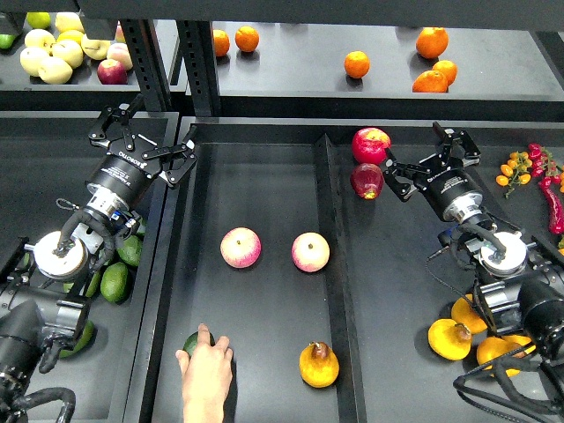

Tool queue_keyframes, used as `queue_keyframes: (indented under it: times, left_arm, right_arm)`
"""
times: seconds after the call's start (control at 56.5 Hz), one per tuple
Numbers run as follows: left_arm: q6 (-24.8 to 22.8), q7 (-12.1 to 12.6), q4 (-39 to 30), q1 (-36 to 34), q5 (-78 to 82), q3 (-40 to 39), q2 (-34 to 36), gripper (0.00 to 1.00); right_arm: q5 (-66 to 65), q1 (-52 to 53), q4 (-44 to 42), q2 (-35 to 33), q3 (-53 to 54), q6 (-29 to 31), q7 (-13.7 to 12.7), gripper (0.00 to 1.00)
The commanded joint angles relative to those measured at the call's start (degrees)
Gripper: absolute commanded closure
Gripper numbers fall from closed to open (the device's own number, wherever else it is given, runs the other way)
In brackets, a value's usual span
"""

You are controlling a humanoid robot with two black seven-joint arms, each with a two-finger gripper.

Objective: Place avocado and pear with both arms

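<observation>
Both tools, left tool (141,141) and right tool (432,163), hover spread apart; a person's hand (208,379) covers the avocado (196,340) beside the pear (318,364), so reaching now risks collision.

black tray tables (264,194) | dark shelf upright (201,62) | even overhead light

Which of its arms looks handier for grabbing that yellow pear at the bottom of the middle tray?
Probably the right. The pear lies on the tray's right side, nearer the right arm's open fingers. The left fingers hover over the far left, and a person's hand covers the avocado there.
</observation>
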Motion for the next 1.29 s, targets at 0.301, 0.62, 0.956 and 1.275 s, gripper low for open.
queue_keyframes:
  times: [0.301, 0.62, 0.956, 1.275]
  left_arm:
    - [0.00, -0.36, 0.25, -0.24, 0.00, -0.09, 0.00, 0.01]
    - [0.00, -0.18, 0.16, -0.24, 0.00, -0.09, 0.00, 0.01]
    - [0.00, 6.67, 0.78, -2.87, 0.00, 1.32, 0.00, 0.01]
    - [0.00, 10.59, 3.24, -17.19, -6.14, 21.77, 9.65, 0.06]
  right_arm:
    - [0.00, 0.00, 0.00, 0.00, 0.00, 0.00, 0.00, 0.00]
    - [0.00, -0.08, 0.00, 0.00, 0.09, 0.00, 0.00, 0.00]
    - [0.00, 0.00, 0.17, 0.00, 0.00, 0.00, 0.00, 0.00]
    - [0.00, 0.09, 0.70, 0.00, 0.18, 0.00, -0.09, 0.00]
